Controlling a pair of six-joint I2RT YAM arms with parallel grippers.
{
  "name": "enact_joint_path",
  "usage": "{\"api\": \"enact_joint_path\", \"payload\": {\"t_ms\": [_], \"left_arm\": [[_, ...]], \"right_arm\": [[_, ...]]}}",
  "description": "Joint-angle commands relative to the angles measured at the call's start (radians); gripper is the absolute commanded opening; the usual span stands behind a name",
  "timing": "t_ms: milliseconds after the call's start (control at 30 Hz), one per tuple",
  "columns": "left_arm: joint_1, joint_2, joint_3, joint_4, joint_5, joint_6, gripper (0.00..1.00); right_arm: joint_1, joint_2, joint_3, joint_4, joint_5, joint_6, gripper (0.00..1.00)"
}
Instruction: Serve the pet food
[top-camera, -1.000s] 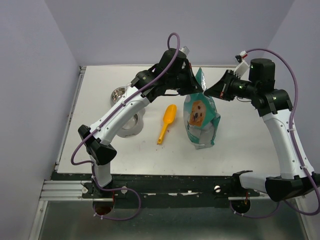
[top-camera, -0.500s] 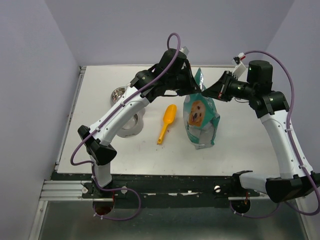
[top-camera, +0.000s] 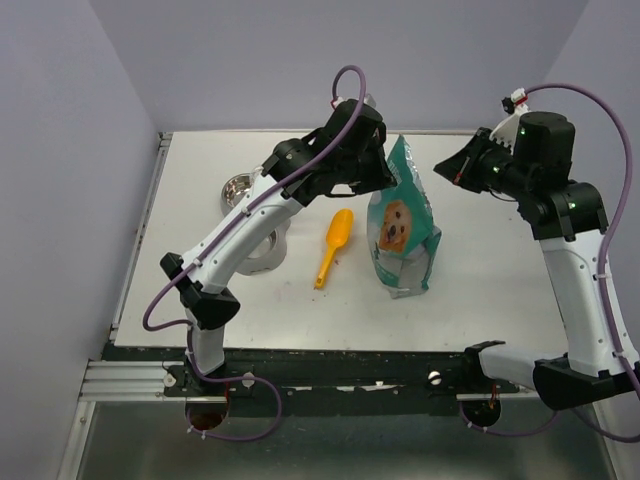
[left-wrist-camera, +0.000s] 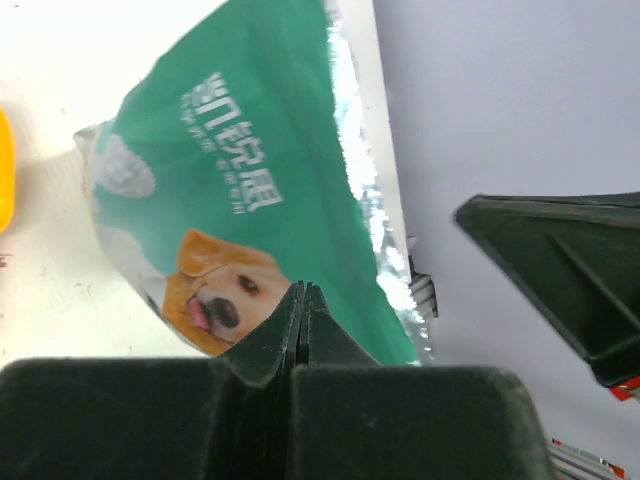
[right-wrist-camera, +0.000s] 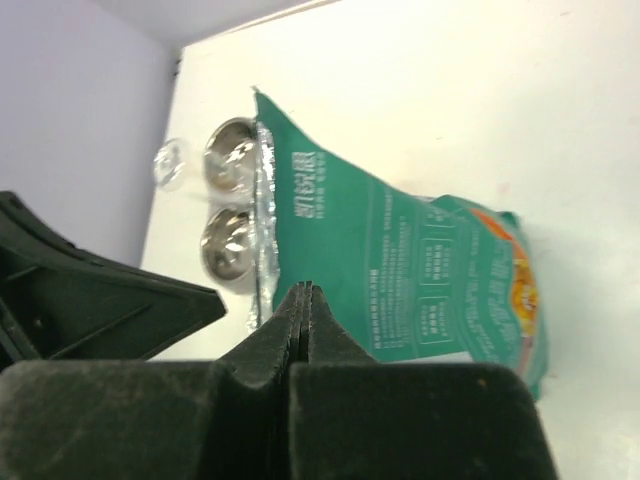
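White tabletop under lavender walls is what you are working over, with both arm bases at its near edge. At the middle of it the teal-and-white bag with the dog picture stands upright, its printed front facing the near edge and its silver-lined top edge uppermost. The pet food itself does not show in any view; the inside of the bag is hidden from you, so you cannot tell where the kibble lies.

Your left arm reaches across from the left, and the left gripper sits at the bag's upper left edge. In the left wrist view its fingers are pressed together, tip to tip, with the bag's dog picture just beyond them; you cannot tell whether the bag's edge is caught there.

Your right arm is raised on the right, and the right gripper hangs beside the bag's top, apart from it. In the right wrist view those fingers are also pressed together with nothing between them, pointing toward the back of the bag.

An orange plastic scoop lies flat just left of the bag, not touching it, handle toward the near edge. Two steel bowls sit further left, the far bowl in plain sight and the near bowl partly covered by your left arm
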Motion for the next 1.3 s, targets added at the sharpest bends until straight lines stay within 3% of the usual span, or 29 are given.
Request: {"api": "enact_joint_path", "payload": {"t_ms": [0, 133, 167, 200, 267, 367, 433, 467, 533, 600, 700, 833, 1033, 1167, 1267], "left_arm": [[-0.001, 0.029, 0.014, -0.051, -0.035, 0.018, 0.0], [0.003, -0.002, -0.024, 0.03, 0.017, 0.037, 0.0], [0.008, -0.014, -0.046, 0.059, 0.062, 0.031, 0.0], [0.014, -0.028, -0.072, 0.1, 0.094, 0.022, 0.0], [0.023, -0.044, -0.092, 0.14, 0.131, 0.012, 0.01], [0.029, -0.045, -0.064, 0.13, 0.125, -0.003, 0.39], [0.029, -0.044, -0.049, 0.122, 0.105, -0.023, 0.54], [0.029, -0.042, -0.047, 0.124, 0.105, -0.035, 0.57], [0.029, -0.036, -0.049, 0.128, 0.111, -0.049, 0.6], [0.022, -0.027, -0.041, 0.13, 0.107, -0.049, 0.63], [0.022, -0.011, -0.035, 0.128, 0.11, -0.066, 0.58], [0.022, -0.004, -0.023, 0.136, 0.099, -0.061, 0.58], [0.017, 0.015, -0.009, 0.131, 0.125, -0.066, 0.61], [0.008, 0.021, -0.021, 0.128, 0.125, -0.066, 0.51], [0.003, 0.024, -0.029, 0.127, 0.122, -0.064, 0.42]], "right_arm": [[0.008, -0.006, 0.005, -0.099, 0.177, -0.07, 0.0], [0.006, 0.007, -0.014, -0.061, -0.039, -0.008, 0.0], [0.006, 0.026, 0.003, -0.077, -0.063, 0.007, 0.08], [0.006, 0.042, 0.021, -0.105, -0.057, 0.021, 0.14], [0.005, 0.047, 0.049, -0.128, -0.007, 0.032, 0.16], [0.005, 0.047, 0.089, -0.128, -0.014, 0.041, 0.37], [0.003, 0.056, 0.107, -0.139, -0.035, 0.052, 0.52], [0.003, 0.056, 0.109, -0.147, -0.031, 0.055, 0.58], [0.003, 0.057, 0.124, -0.173, -0.022, 0.052, 0.62], [0.003, 0.05, 0.124, -0.167, -0.046, 0.039, 0.59], [0.003, 0.047, 0.089, -0.159, -0.123, 0.035, 0.44], [0.003, 0.02, 0.038, -0.121, -0.146, 0.023, 0.28], [0.003, 0.014, -0.009, -0.107, -0.19, 0.019, 0.18], [0.003, 0.005, -0.029, -0.085, -0.236, 0.021, 0.13], [0.003, -0.003, -0.052, -0.062, -0.258, 0.023, 0.0]]}}
